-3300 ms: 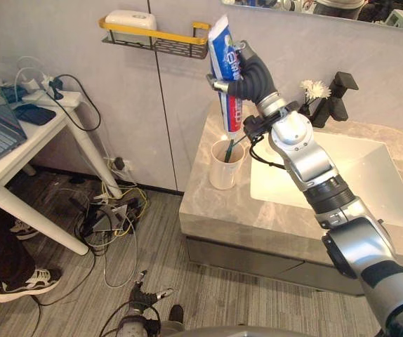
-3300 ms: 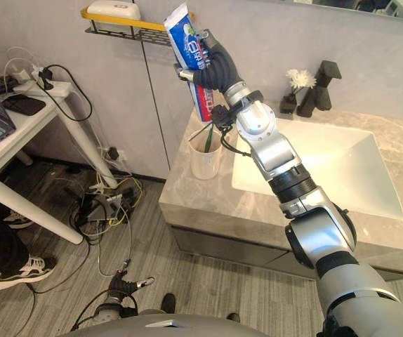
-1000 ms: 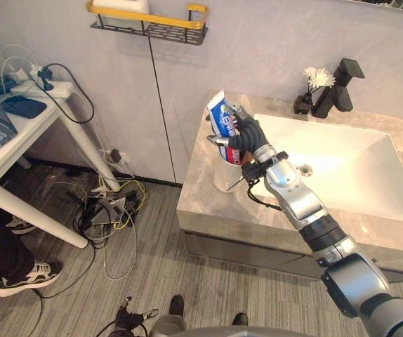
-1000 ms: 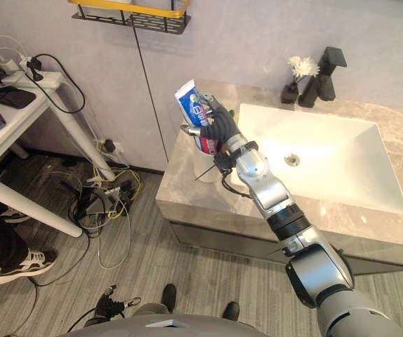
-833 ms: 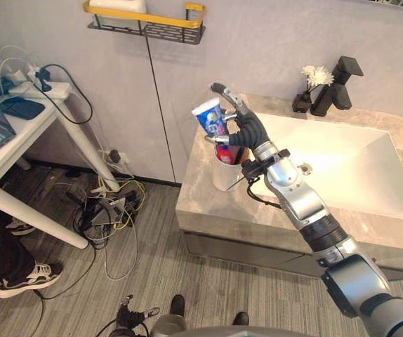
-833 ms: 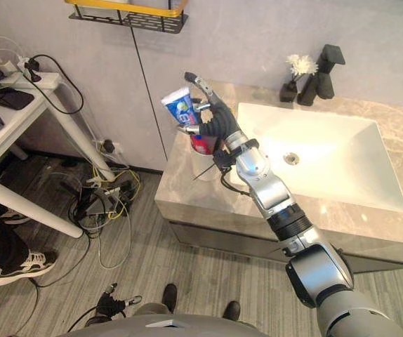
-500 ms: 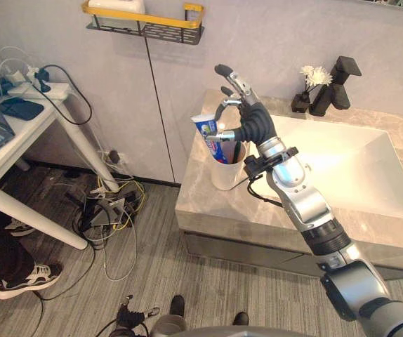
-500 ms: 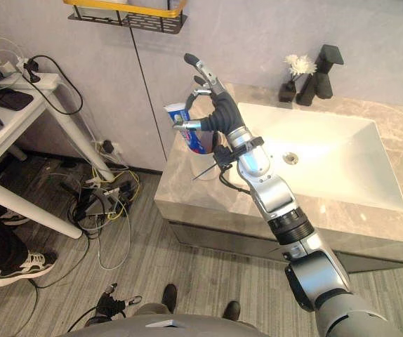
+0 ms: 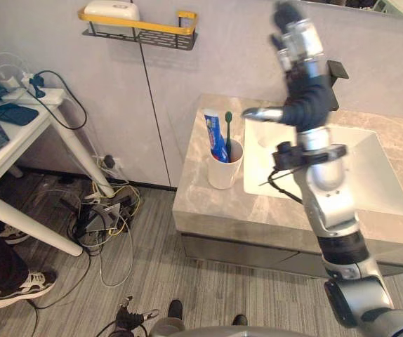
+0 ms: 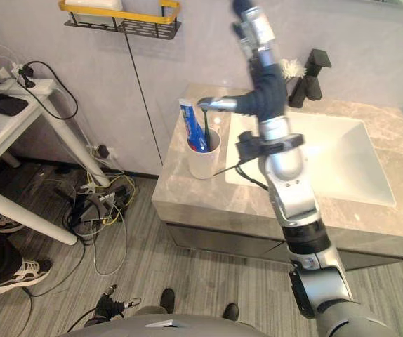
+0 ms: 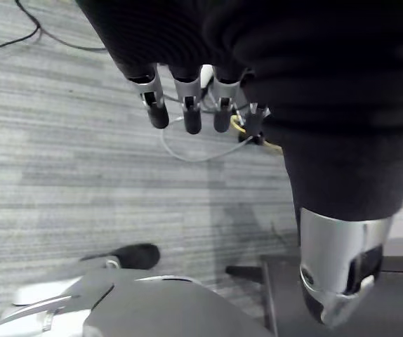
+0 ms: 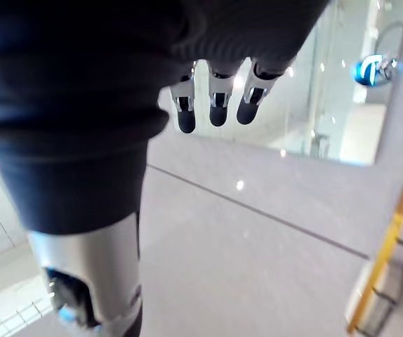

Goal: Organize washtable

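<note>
Toothpaste [image 9: 212, 130], released, now stands in cup [image 9: 225, 168]; right hand [image 9: 305, 105] lifted, fingers straight, above marble counter [image 9: 212, 207]; left hand [image 11: 190, 112] relaxed.

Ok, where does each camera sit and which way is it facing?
Left eye view: head, looking down at washstand; right hand raised open.
Right eye view: beside it, sharing cup and right hand.
Left wrist view: left wrist, facing floor; left hand open.
Right wrist view: right wrist, facing wall and mirror; its fingers.

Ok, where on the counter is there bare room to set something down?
Bare: the counter strip between basin and front edge, the end right of the basin, and the corner behind the cup. Crowded: behind the basin, by faucet and flower vase.
</note>
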`<state>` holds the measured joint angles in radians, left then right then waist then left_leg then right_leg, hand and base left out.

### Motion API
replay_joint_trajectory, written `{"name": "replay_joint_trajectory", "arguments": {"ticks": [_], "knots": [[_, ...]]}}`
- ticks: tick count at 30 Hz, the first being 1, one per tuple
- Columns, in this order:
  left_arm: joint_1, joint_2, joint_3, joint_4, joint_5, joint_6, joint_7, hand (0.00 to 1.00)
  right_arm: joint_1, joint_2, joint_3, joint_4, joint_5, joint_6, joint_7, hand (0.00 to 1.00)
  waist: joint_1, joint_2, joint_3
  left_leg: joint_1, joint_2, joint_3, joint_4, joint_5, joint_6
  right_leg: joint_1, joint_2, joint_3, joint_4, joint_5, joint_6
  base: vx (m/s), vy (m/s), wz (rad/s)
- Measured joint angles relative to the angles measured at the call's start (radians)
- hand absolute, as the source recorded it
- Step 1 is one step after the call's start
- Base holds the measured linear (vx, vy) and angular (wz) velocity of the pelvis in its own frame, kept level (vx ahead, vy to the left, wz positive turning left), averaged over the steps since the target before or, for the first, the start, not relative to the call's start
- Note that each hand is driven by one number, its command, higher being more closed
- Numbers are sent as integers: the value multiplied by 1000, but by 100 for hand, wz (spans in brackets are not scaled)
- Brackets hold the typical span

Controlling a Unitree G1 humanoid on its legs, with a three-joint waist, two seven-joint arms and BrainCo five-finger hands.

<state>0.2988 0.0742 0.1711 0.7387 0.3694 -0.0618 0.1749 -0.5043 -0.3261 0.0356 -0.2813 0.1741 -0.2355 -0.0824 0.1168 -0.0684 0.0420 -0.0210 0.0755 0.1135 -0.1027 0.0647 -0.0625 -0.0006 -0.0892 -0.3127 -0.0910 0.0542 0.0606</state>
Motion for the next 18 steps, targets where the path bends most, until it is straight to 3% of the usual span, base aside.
{"name": "replay_joint_trajectory", "arguments": {"ticks": [5,9,13,18], "knots": [[5,-22,26,0,12,0,-2,0,109,-12,-218,-96,-7,-31,-70,0,-27,3,-15,8,-2,24,4,-3,2,-4,-2,20,0,3,4,10,9,-13],[6,-32,27,-4,14,0,-10,0,216,-13,-358,-162,-7,-48,-91,0,-34,13,-47,8,-2,39,2,-6,3,-12,-3,33,0,4,5,5,6,-12],[9,-40,43,-4,49,-2,-17,0,323,-11,-509,-216,-7,-65,-101,0,-62,22,-61,9,-2,49,-1,-7,3,-18,-2,45,0,0,11,-15,7,-8],[16,-58,69,-4,50,-2,-27,0,480,59,-673,-254,-7,-74,-122,0,-82,24,-90,8,-1,65,-1,-12,1,-33,-1,59,-1,0,12,4,3,-10]]}}
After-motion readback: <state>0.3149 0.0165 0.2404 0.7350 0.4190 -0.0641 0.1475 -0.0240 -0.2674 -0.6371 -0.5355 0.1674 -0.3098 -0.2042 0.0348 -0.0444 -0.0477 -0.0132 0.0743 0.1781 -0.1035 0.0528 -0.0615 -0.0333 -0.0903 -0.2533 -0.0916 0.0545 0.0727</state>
